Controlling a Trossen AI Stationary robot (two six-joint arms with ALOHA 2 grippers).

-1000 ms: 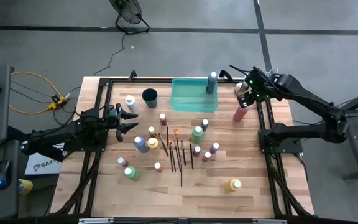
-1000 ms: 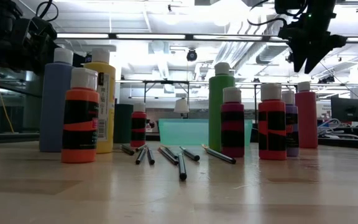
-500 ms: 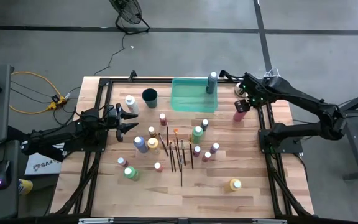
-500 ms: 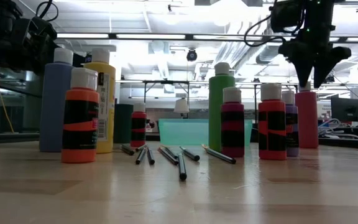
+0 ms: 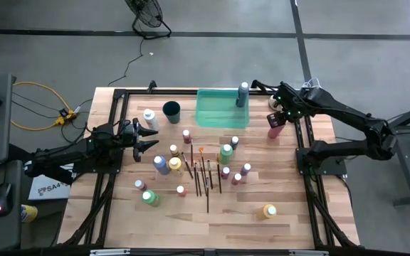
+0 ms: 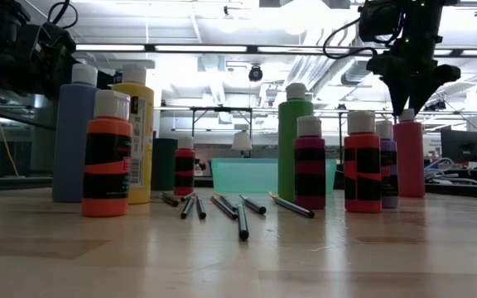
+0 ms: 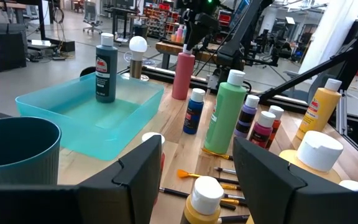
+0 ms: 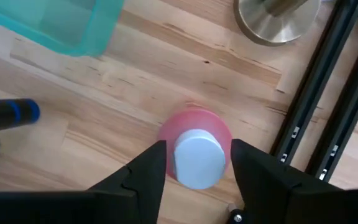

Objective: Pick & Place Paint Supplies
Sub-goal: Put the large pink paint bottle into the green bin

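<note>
A pink paint bottle (image 5: pixel 274 129) with a pale cap (image 8: pixel 197 158) stands upright near the table's right far corner. My right gripper (image 8: pixel 197 149) hangs over it, open and pointing down, one finger on each side of the cap; the low view shows its tips (image 6: pixel 410 103) level with the cap. Whether they touch it does not show. My left gripper (image 5: pixel 148 136) waits open at the table's left side, level and aimed at the bottles. Several more bottles (image 5: pixel 225 152) stand mid-table around a row of brushes (image 5: pixel 205 175).
The green tray (image 5: pixel 212 117) at the far edge holds one dark teal bottle (image 5: pixel 242 94). A dark cup (image 5: pixel 171 110) stands to its left. A round metal base (image 8: pixel 272 18) and the black frame rail (image 8: pixel 328 93) lie close beside the pink bottle.
My right gripper has come down from well above the pink bottle until its open fingers straddle the cap. Most of the drop came in the first half second. The bottle has stayed where it was.
</note>
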